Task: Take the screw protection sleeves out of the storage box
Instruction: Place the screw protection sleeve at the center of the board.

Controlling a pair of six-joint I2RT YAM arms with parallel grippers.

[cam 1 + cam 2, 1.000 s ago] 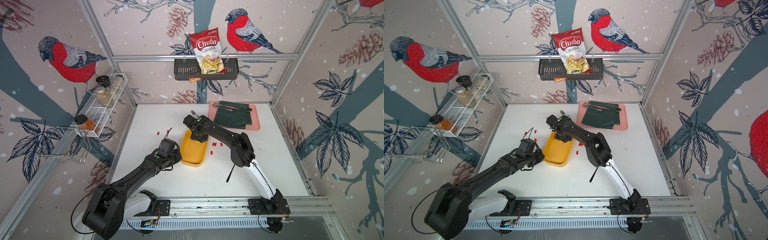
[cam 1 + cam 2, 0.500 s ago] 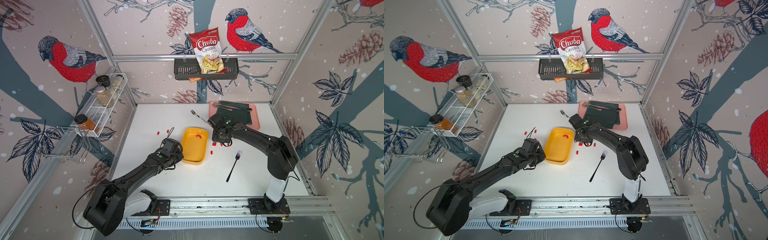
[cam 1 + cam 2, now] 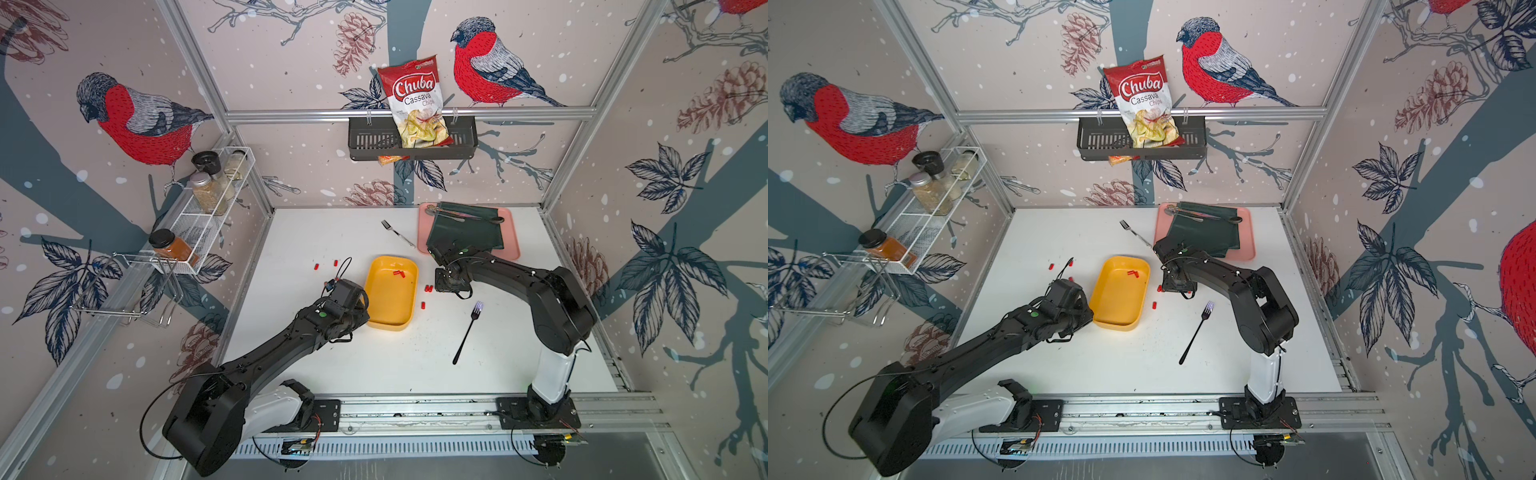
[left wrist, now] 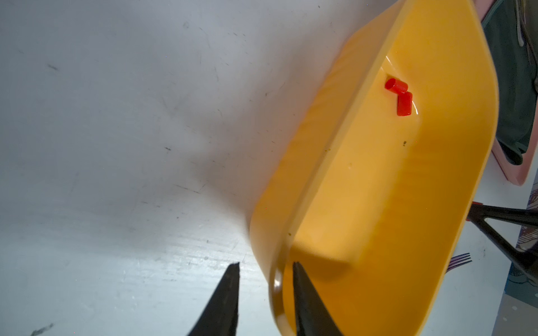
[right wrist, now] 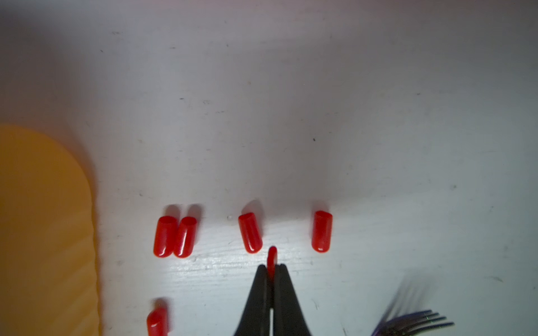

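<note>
The right gripper [image 5: 271, 266] is pinching one red cap [image 5: 272, 256] between closed tips, just beside the yellow box [image 3: 388, 305]. Five loose caps [image 5: 250, 232] are lying on the table [image 5: 291, 116] there. Two caps [image 4: 396, 86] are lying inside the box. The left gripper [image 4: 265, 263] is standing with tips apart, straddling the box's wall near a corner.

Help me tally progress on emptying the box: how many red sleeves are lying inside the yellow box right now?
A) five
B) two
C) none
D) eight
B: the left wrist view shows just two red sleeves lying against each other on the floor of the yellow box, with the rest of that floor bare.
</note>
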